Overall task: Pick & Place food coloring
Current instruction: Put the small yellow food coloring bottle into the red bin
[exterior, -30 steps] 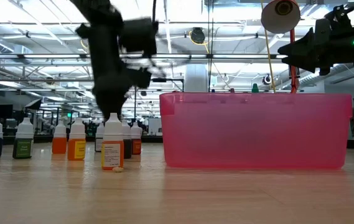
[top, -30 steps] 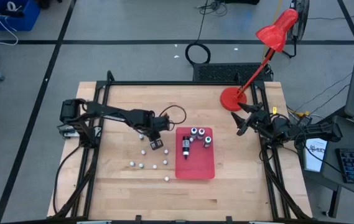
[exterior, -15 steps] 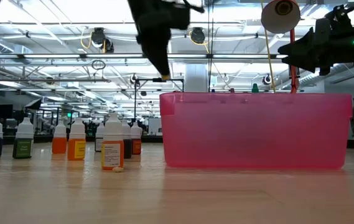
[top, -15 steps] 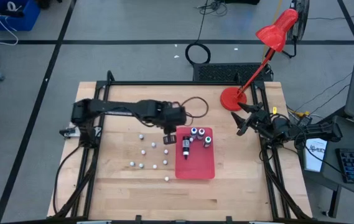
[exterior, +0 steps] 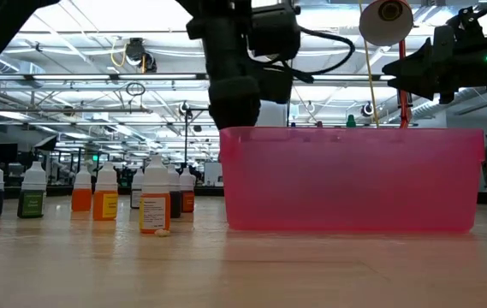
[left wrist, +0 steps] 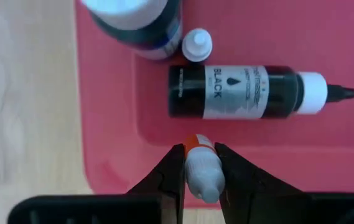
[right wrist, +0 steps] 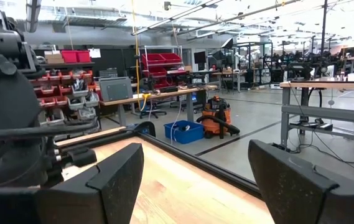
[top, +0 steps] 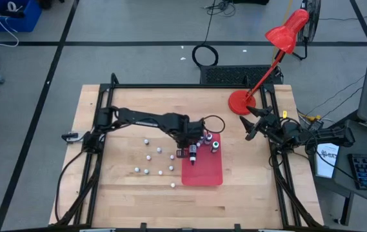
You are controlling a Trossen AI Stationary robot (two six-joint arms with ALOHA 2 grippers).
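My left gripper (top: pixel 191 151) hangs over the left edge of the red tray (top: pixel 204 173), shut on a small orange food coloring bottle with a white cap (left wrist: pixel 201 173). In the tray a black bottle (left wrist: pixel 245 92) lies on its side. A blue one (left wrist: pixel 136 18) and a smaller white-capped one (left wrist: pixel 197 45) stand upright beside it. Several more white-capped bottles (top: pixel 149 156) stand on their bases on the wood left of the tray, and show as a row (exterior: pixel 104 192) in the low view. My right gripper (right wrist: pixel 195 186) waits open at the table's right edge (top: pixel 254 125). My left gripper pinches the orange bottle's upper part, around the white cap (left wrist: pixel 203 182), between its two fingers (left wrist: pixel 175 169). The fingers come from above, pointing down. The bottle hangs below them, lifted clear, with its orange body (left wrist: pixel 198 143) over the tray's rim.
A red desk lamp's base (top: pixel 240 102) stands at the table's far right corner, and its arm leans out past the table's far edge. Black frame rails run along the left (top: pixel 96 138) and right (top: pixel 280 161) sides. The tray's pink wall (exterior: pixel 354 180) hides its contents in the low view.
My left gripper has risen from among the bottles standing on the wood. It has carried the orange bottle toward the table's right, to above the tray's left edge. The other bottles have stayed in place.
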